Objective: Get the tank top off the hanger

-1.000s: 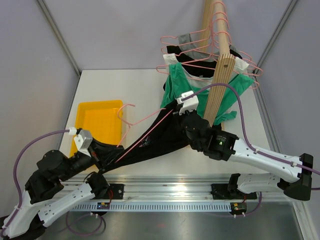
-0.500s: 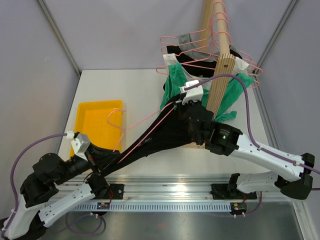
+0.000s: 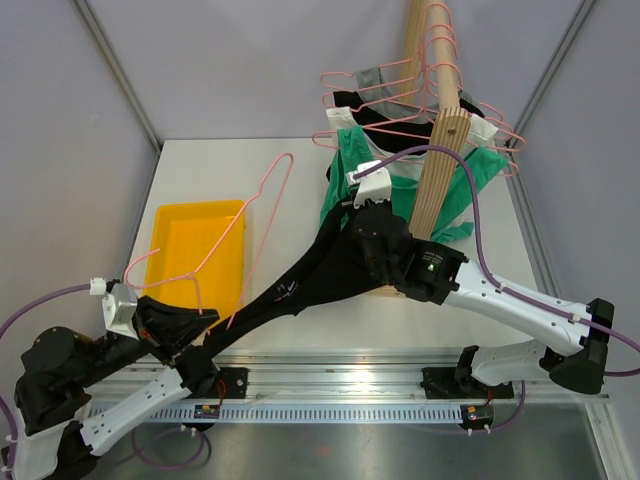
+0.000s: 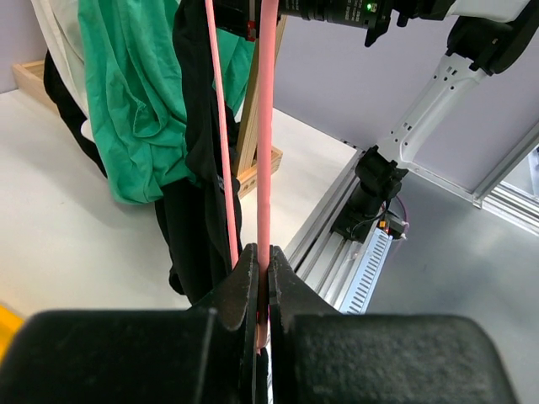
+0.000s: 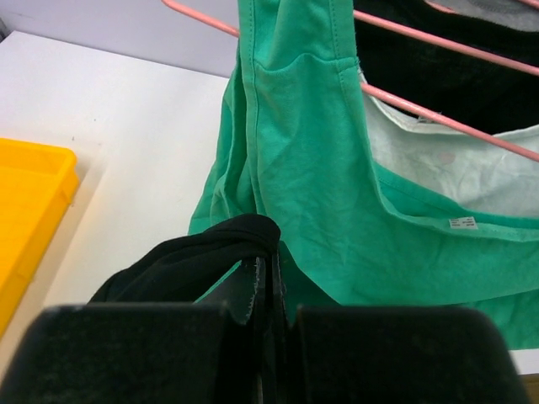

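Note:
The black tank top (image 3: pixel 310 270) is stretched in a long band between my two grippers. My right gripper (image 3: pixel 352 215) is shut on its upper end, close to the green garment; the right wrist view shows black fabric (image 5: pixel 194 257) bunched in the closed right gripper (image 5: pixel 271 269). At the lower left my left gripper (image 3: pixel 200 320) is shut on the pink wire hanger (image 3: pixel 222 236), which sticks up and back over the yellow tray. In the left wrist view the pink wire (image 4: pixel 268 126) is pinched in the left gripper (image 4: pixel 264 269), with the black tank top (image 4: pixel 202 151) hanging just behind it.
A wooden rack post (image 3: pixel 440 170) stands at the back right with several pink hangers carrying a green garment (image 3: pixel 350 180) and white and black ones. A yellow tray (image 3: pixel 180 240) lies at the left. A metal rail (image 3: pixel 340 385) runs along the near edge.
My left arm has pulled back to the lower left with the hanger, which has swung up and out of the black fabric. The tank top is stretched longer. The right gripper shifted slightly toward the back.

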`<control>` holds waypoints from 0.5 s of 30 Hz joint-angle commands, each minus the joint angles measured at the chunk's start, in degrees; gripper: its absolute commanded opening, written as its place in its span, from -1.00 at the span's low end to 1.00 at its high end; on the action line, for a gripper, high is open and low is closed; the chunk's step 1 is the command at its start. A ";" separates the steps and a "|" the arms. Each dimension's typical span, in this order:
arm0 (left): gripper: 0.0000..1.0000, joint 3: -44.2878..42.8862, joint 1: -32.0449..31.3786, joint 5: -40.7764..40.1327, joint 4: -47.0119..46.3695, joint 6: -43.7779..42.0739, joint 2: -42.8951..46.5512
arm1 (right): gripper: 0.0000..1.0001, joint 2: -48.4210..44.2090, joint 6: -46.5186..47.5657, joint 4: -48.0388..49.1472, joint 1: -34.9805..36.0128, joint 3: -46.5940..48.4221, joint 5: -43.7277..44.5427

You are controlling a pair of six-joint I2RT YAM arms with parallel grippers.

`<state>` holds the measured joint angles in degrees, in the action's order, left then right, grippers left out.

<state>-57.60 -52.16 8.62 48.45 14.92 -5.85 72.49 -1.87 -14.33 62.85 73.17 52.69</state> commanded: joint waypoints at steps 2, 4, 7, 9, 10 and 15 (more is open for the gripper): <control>-1.00 1.35 0.13 -0.97 -5.36 -0.15 1.45 | -1.00 -1.65 -4.46 -2.81 -0.01 1.54 -1.44; -1.00 2.58 0.13 -2.55 -7.04 -1.02 1.19 | -1.00 -1.65 -4.98 -3.51 2.01 1.10 -1.27; -1.00 3.55 0.13 -4.66 -11.60 -2.34 -0.91 | -0.99 -0.86 -5.34 -3.95 6.82 1.36 1.09; -1.00 3.81 0.13 -6.41 -13.72 -2.87 -2.06 | -1.00 -0.16 -5.34 -4.04 9.38 2.32 2.33; -1.00 3.99 0.13 -7.21 -14.77 -3.40 -2.76 | -1.00 0.54 -5.34 -4.04 11.75 2.59 2.68; -1.00 4.17 0.13 -10.81 -21.02 -5.16 -6.71 | -1.00 2.48 -6.22 -3.96 17.04 3.48 4.88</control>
<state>-53.71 -52.16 1.76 36.75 11.88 -9.91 74.17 -6.22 -19.51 77.71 74.15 54.02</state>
